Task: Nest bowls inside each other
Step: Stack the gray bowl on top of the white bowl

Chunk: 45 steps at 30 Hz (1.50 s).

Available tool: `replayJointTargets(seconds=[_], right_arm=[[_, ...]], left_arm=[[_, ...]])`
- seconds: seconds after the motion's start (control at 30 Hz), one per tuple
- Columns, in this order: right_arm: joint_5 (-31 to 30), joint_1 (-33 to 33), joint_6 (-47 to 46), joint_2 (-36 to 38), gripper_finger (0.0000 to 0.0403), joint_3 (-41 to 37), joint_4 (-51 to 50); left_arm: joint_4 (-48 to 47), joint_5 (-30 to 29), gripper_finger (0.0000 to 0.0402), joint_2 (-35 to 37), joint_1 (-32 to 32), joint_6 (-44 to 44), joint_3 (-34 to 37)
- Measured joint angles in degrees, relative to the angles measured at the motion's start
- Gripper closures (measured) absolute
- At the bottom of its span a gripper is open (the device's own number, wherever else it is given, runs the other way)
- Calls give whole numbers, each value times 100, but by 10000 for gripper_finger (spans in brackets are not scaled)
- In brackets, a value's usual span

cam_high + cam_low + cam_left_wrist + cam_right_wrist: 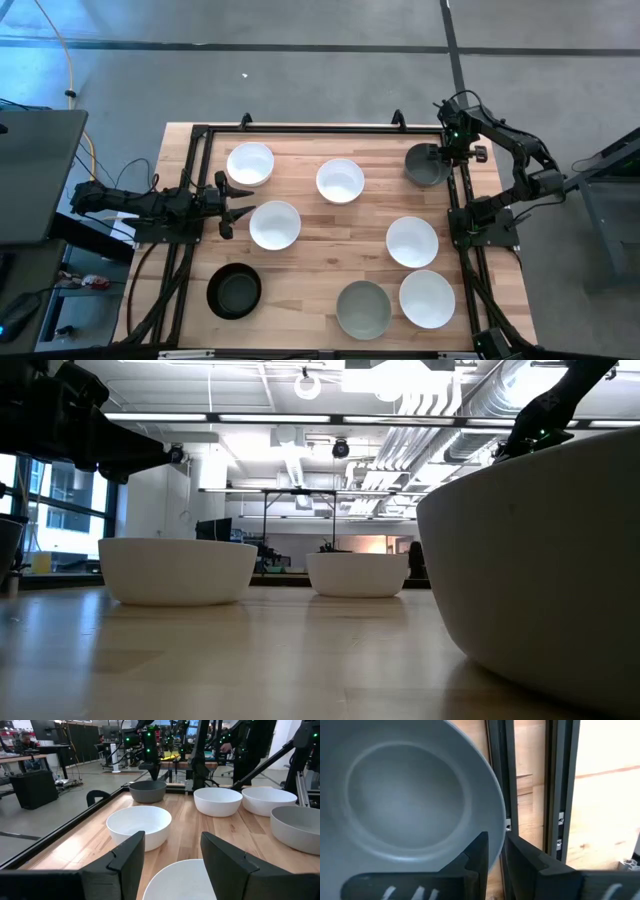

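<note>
Right now my right hand [492,851] straddles the rim of a smooth round dark grey bowl [427,165] at the pale wooden surface's [310,270] far right corner; my left hand [172,857] hovers spread over a glossy white bowl [274,224]. Only the overhead shows the black bowl [234,291]; no lettering is legible.

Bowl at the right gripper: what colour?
Dark grey bowl; right wrist view shows it best, right gripper astride its rim.

Smooth glossy white bowls [340,180], matt grey bowl [426,165], pale wood table [300,280]
</note>
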State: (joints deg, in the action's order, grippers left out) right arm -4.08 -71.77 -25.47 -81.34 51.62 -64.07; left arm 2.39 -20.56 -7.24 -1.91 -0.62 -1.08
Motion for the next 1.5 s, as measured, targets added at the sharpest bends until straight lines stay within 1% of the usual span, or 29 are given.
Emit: replayJointTargets(seconds=[0.17, 0.4, 0.6, 0.83, 1.0, 1.1, 1.2, 1.3, 1.5], right_arm=[[6, -34, -26, 0, 345, 0, -79], [-133, -63, -134, 0, 345, 0, -173], [21, -61, -188, 0, 345, 0, -168], [31, -61, -314, -23, 345, 0, -195], [52, -57, -358, -393, 345, -34, -278], [57, -59, -323, -598, 345, -144, -5], [106, -59, -217, -656, 345, -168, 220], [131, -59, -93, -654, 345, -137, 221], [114, -59, -16, -649, 368, 40, -78]], left_arm=[[0, 0, 220, -1, 1, 0, 0], [0, 33, 220, 1, 2, 0, 0], [0, 42, 220, 1, 2, -2, 0], [0, 45, 220, 2, 0, 25, 0], [-2, 106, 220, 1, 0, 42, 0], [-1, 107, 220, 1, 0, 44, 0], [-2, 105, 220, 1, 0, 36, 0], [-2, 54, 220, 1, 0, -43, 0], [9, -87, 220, 0, 0, -151, 0]])
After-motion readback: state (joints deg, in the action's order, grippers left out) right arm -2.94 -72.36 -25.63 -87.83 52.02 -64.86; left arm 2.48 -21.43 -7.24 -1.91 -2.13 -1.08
